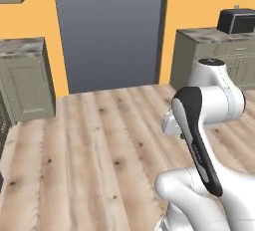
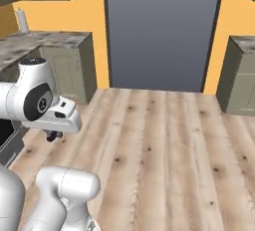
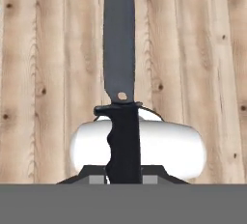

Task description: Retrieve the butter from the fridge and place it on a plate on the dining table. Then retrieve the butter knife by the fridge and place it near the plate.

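A dark butter knife [image 3: 120, 97] fills the middle of the hand view, its black handle nearest the lens and its grey blade pointing away over a pale wooden plank floor [image 3: 202, 49]. The claw [image 3: 123, 178] is closed tight on the handle. In the right base view, the claw [image 2: 52, 136] hangs below the folded white arm, above the floor.

Glossy white rounded arm [image 1: 214, 125] shells at lower right of left base view, long black inlay strip with faint grey lettering. Round dark grey joint cap [image 2: 40, 103] at left of right base view, black-topped joint disc [image 1: 213, 62] above. Boxy white hand [image 2: 62, 117], small dark gripper [image 2: 52, 136] tips beneath.
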Motion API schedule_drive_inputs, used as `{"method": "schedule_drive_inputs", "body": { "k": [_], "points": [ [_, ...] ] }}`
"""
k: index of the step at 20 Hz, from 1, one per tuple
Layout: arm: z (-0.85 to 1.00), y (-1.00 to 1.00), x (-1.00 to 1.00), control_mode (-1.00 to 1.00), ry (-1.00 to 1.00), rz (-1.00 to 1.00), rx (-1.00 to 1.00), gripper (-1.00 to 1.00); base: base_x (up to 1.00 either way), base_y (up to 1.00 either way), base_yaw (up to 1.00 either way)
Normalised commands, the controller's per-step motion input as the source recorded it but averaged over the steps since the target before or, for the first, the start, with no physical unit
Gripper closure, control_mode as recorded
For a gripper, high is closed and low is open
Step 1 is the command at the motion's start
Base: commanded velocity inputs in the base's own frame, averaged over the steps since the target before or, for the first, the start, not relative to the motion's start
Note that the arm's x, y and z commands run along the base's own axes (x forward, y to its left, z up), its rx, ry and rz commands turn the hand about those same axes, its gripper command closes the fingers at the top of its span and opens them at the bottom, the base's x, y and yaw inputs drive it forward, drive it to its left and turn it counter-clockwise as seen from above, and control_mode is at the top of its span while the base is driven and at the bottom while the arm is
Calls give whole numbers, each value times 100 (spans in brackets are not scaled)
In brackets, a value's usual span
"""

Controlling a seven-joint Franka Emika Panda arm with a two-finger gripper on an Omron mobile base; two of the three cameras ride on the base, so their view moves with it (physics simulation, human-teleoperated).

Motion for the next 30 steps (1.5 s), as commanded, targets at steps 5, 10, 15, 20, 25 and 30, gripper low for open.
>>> {"method": "schedule_drive_inputs", "body": {
  "k": [5, 10, 15, 20, 25, 30],
  "points": [
    [0, 0, 0, 100, 0, 0, 0, 100, 100, -18, -55],
    [0, 0, 0, 100, 0, 0, 0, 100, 91, -3, -66],
    [0, 0, 0, 100, 0, 0, 0, 100, 93, 0, -67],
    [0, 0, 0, 100, 0, 0, 0, 100, 87, 0, -69],
    [0, 0, 0, 100, 0, 0, 0, 100, 99, 6, -63],
    [0, 0, 0, 100, 0, 0, 0, 100, 100, 29, -61]
  ]
}}
